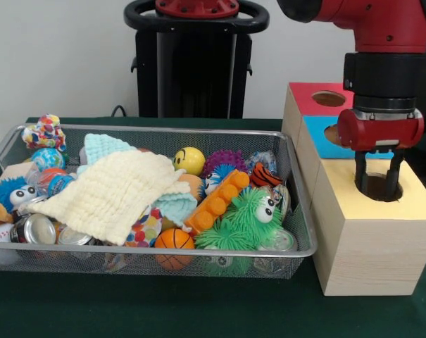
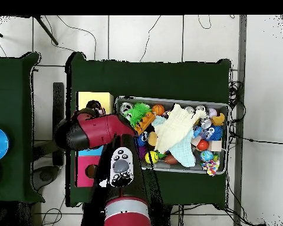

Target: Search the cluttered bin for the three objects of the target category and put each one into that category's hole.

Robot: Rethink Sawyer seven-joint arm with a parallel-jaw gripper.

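- My gripper (image 1: 377,184) hangs with its two black fingers spread apart and nothing between them, tips dipping at the round hole in the yellow-topped section (image 1: 410,191) of the wooden sorting box.
- Behind the gripper on the same box sit the blue section (image 1: 318,134) and, farther back, the red section (image 1: 311,98) with its own round hole.
- I cannot tell which category is the target; the candidate objects all lie in the wire mesh bin (image 1: 297,204), just beside the box, to the gripper's side in the front view.
- Nearest the gripper inside the bin: a green furry toy with googly eyes (image 1: 248,222), an orange toy brick (image 1: 216,203) and a small orange-and-black striped toy (image 1: 263,174).
- Beyond those, a yellow smiley ball (image 1: 189,160), a purple spiky ball (image 1: 223,160) and a mini basketball (image 1: 174,243).
- A cream muslin cloth (image 1: 110,193) drapes over the middle of the pile, well apart from the gripper.
- At the bin's far end from the gripper: metal cans (image 1: 36,229) and a blue fuzzy toy (image 1: 8,193).
- From overhead, my red arm (image 2: 99,130) reaches across the box, the bin (image 2: 221,107) alongside.
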